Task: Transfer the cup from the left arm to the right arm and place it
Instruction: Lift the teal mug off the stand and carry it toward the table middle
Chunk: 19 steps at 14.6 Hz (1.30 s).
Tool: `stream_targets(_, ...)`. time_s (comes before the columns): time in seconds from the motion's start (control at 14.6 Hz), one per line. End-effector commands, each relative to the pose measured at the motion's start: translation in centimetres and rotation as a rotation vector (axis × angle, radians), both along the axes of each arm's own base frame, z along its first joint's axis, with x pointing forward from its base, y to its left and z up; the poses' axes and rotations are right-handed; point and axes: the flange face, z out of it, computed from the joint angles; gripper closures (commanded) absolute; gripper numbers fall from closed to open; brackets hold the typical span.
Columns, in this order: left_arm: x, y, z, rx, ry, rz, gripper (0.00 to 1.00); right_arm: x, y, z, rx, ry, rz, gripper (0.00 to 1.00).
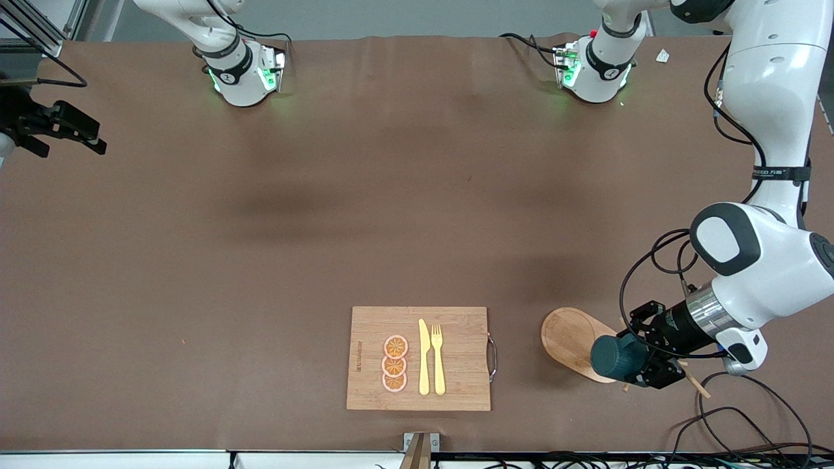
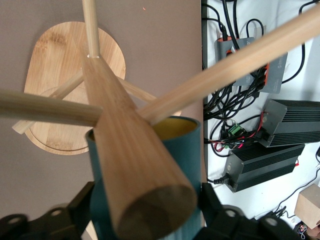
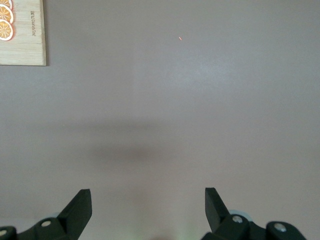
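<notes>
The dark teal cup [image 1: 618, 356] with a mustard-yellow inside [image 2: 172, 129] is between the fingers of my left gripper [image 1: 631, 362]. It hangs tilted on a peg of a wooden stand with an oval base [image 1: 570, 335] at the left arm's end of the table. In the left wrist view the gripper [image 2: 147, 212] is starting to close on the cup, and a thick wooden post [image 2: 127, 165] with several pegs hides much of the cup. My right gripper [image 3: 148, 205] is open and empty above bare table; it also shows in the front view [image 1: 94, 140] at the right arm's end.
A bamboo cutting board [image 1: 456, 384] with three orange slices [image 1: 395, 363], a yellow knife [image 1: 424, 357] and a yellow fork [image 1: 438, 358] lies near the front camera's edge of the table. Cables and black boxes [image 2: 270, 125] lie off the table beside the cup.
</notes>
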Motion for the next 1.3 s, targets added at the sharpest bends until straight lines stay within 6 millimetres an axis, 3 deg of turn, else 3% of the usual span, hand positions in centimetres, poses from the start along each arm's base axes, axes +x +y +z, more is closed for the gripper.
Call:
stream_targets(0.0,0.1,-1.1,0.1,-0.016,-0.006,0.002,0.3,-0.1,0.0,0.1,0.012,0.0,-0.004,0.0)
stream_targets(0.27,-0.2,-1.7,3.0,-0.014,-0.039,-0.013,0.44,-0.1,0.0,0.1,0.012,0.0,-0.004,0.0)
stream_targets(0.55,-1.6,-4.4,6.7,0.035,-0.046,-0.098,0.45,-0.1,0.0,0.1,0.012,0.0,-0.004,0.0)
stream_targets(0.82,-4.3,-12.4,8.5,0.146,-0.039,-0.264,0.45,-0.1,0.0,0.2,0.012,-0.001,-0.004,0.0)
stream_targets(1.03,-7.9,-21.6,8.4,0.323,-0.056,-0.389,0.45,-0.1,0.1,0.1,0.012,0.0,-0.006,0.0)
stream_targets(1.23,-12.6,-31.1,6.8,0.469,-0.092,-0.441,0.45,-0.1,0.0,0.1,0.012,0.0,-0.009,0.0)
